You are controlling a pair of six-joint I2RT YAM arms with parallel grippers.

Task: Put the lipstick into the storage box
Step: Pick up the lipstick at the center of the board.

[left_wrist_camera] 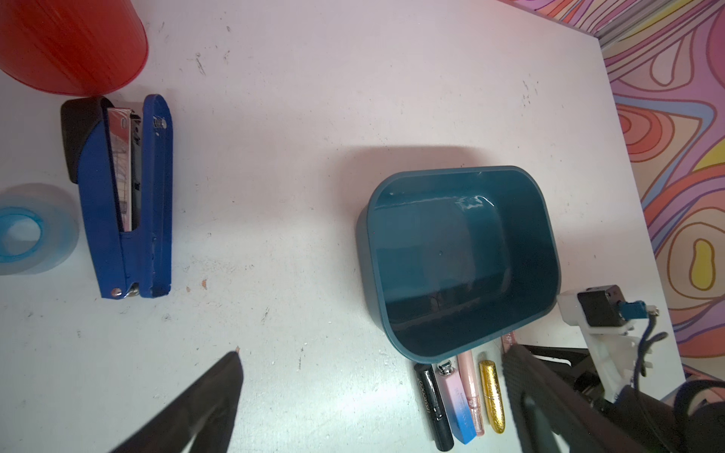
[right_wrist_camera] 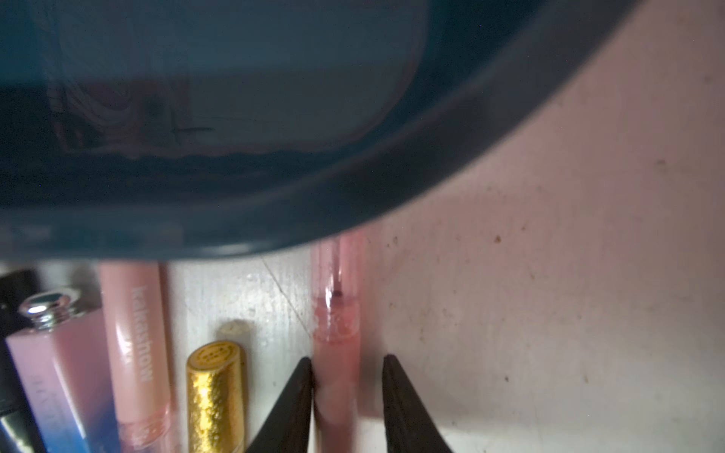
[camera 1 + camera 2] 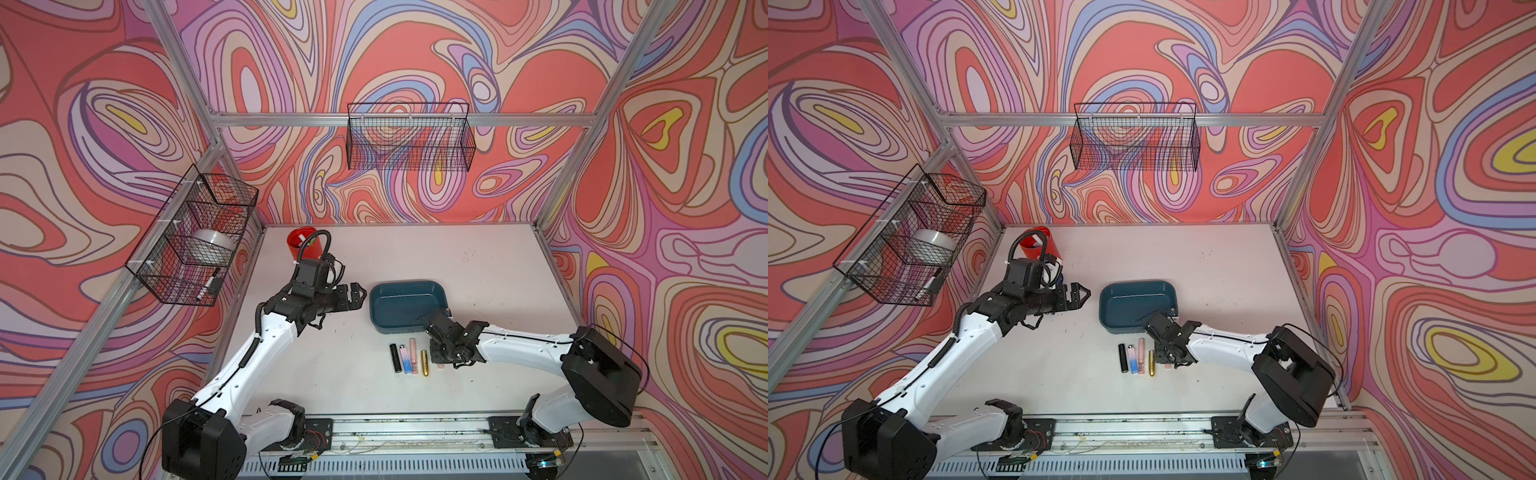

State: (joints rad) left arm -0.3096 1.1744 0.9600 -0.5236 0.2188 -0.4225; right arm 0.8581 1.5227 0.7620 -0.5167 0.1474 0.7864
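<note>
The right gripper [image 2: 345, 362] points down at the white table [image 3: 478, 270]. Its two black fingers [image 2: 296, 404] sit on either side of a translucent pink lipstick [image 2: 336, 349], which lies flat on the table. The jaws are narrow but not clamped. One finger touches the tube's side, and the other stands just off it with a sliver of table showing between. The lipstick's far end runs to the near wall of the storage box [image 2: 274, 219], where the rim hides it. In both top views the gripper covers nearly all of this tube.

In a top view, four more tubes lie side by side in a row at 9 o'clock from the gripper. A gold tube [image 3: 424, 363] is nearest, then a long pale pink tube [image 3: 413, 356], a pink-to-blue tube [image 3: 405, 360] and a black tube [image 3: 395, 358].

The storage box is dark teal with its bare floor showing. It sits at 12 o'clock from the row, just beyond the tubes' far ends.

At 9 o'clock from the box the left gripper [image 3: 359, 296] hangs above the table, jaws spread wide with nothing between them. At 10 o'clock from it, near the table's far left corner, stands a red cup [image 3: 303, 245]. The left wrist view shows a blue stapler [image 1: 125, 196] near the cup and a clear tape roll [image 1: 27, 231] beside the stapler.

One black wire basket [image 3: 409, 137] hangs on the back wall at 12 o'clock. A second wire basket [image 3: 191, 237] hangs on the left wall at 9 o'clock.
</note>
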